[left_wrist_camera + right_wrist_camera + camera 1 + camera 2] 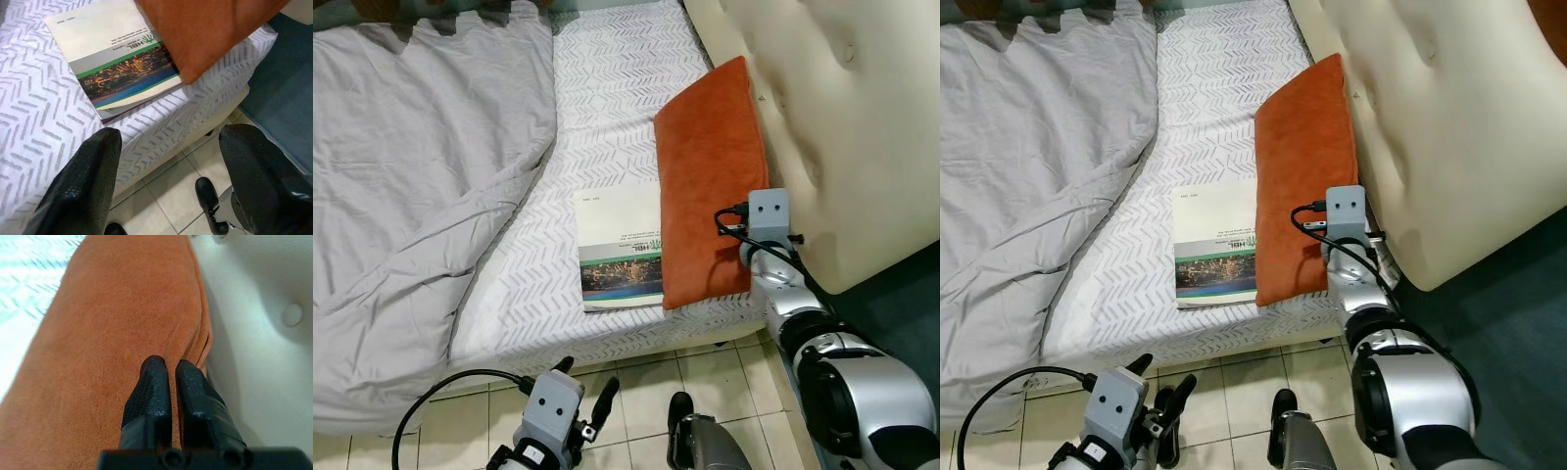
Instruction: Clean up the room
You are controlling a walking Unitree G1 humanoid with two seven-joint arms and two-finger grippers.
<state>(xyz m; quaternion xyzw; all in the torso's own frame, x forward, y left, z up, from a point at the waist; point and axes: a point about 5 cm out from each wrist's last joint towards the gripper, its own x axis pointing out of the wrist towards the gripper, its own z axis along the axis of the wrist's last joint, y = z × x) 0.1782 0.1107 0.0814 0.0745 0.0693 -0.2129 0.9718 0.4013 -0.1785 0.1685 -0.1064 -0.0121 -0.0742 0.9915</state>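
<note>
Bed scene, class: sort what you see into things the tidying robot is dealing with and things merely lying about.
Part of the job:
- orange cushion, where the right gripper sits with fingers together
- book, partly under the cushion
- left gripper, open, high over the floor

Lying about:
- grey blanket
- headboard

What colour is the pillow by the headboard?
Burnt orange pillow, clearest in the left eye view.

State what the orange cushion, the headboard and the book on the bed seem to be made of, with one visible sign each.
Orange cushion: suede-like or velvety fabric, matte with a fine nap.
Headboard: cream padded upholstery, probably faux leather, smooth with button tufts.
Book: paper with a printed, slightly glossy cover; page edges show.
</note>
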